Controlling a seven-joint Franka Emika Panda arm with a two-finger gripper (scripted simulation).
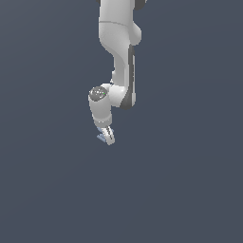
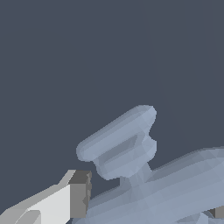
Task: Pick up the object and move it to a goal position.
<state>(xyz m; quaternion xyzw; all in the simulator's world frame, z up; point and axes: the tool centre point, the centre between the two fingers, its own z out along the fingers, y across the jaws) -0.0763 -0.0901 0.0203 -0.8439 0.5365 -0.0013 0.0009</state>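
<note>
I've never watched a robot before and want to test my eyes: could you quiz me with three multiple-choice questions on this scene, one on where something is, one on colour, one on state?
1. Where is the toy plane?
A. between the hand's fingers
B. far from the arm on the exterior view's right
C. on top of the arm's shoulder

2. What colour is the plane?
A. red
B. pale blue
C. green

3. What is the hand doing?
A. wide open, empty
B. closed on the plane
C. out of view

Answers: 1 A, the wrist view shows a finger on either side of it. 2 B, both views show pale blue. 3 B, the fingers sit against the plane.
</note>
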